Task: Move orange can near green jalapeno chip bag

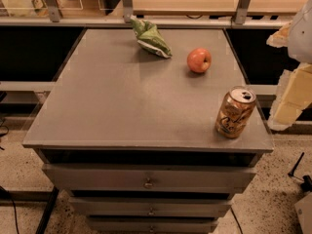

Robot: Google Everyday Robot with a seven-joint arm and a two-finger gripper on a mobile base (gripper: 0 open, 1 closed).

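Observation:
The orange can [235, 112] stands on the grey table [122, 101] near its front right corner, leaning slightly, its silver top showing. The green jalapeno chip bag [150, 37] lies wrinkled at the far edge of the table, left of centre. My gripper [286, 99] is a pale blurred shape at the right edge of the view, off the table's right side, a short way right of the can and apart from it. It holds nothing that I can see.
A red-orange apple [199, 60] sits between the bag and the can, toward the back right. The table has drawers [148, 182] in front. A rail with metal posts [126, 4] runs behind the table.

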